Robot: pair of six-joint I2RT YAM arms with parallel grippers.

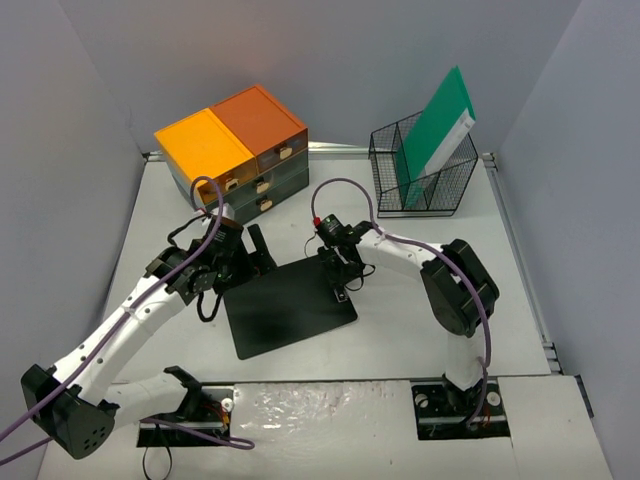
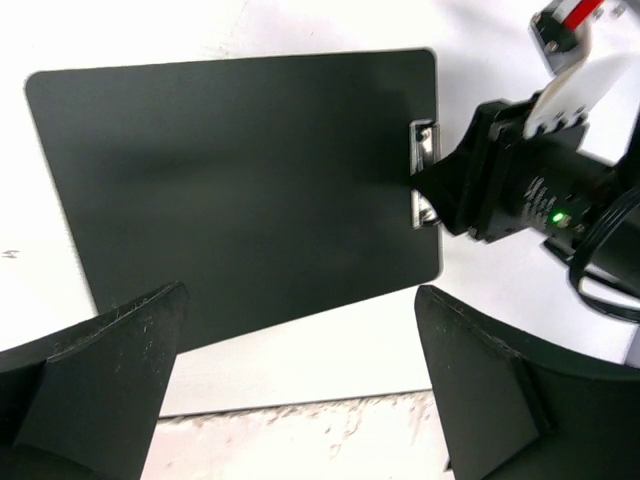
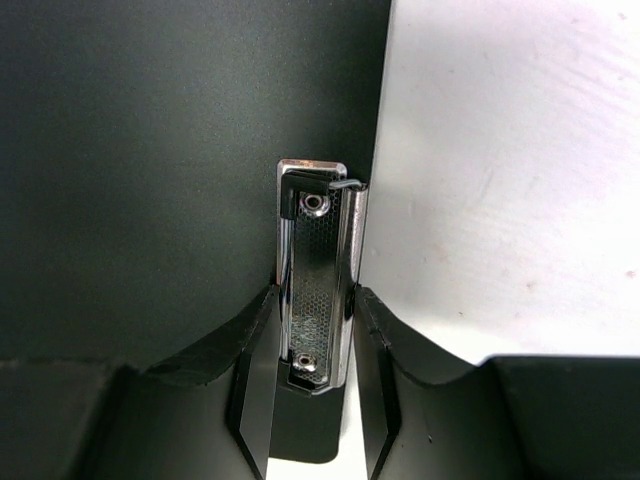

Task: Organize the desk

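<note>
Left hand [image 2: 302, 292]: fingers apart, holding nothing, hovering above the flat black rectangular clipboard [image 1: 288, 305]. Clipboard lies flat beneath it on the matte white surface [image 1: 390, 330]. Right hand [image 3: 315, 295]: pinched onto the chrome spring clip [image 3: 318, 250] between its fingers. Step, likely: picking up the clipboard. Next calls for lifting without slipping.

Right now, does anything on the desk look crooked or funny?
Yes. The black clipboard lies crooked on the desk, its sides slanted against the desk's edges. The right claw is pinching its metal clip. The green folder leans sideways in the wire basket.
</note>
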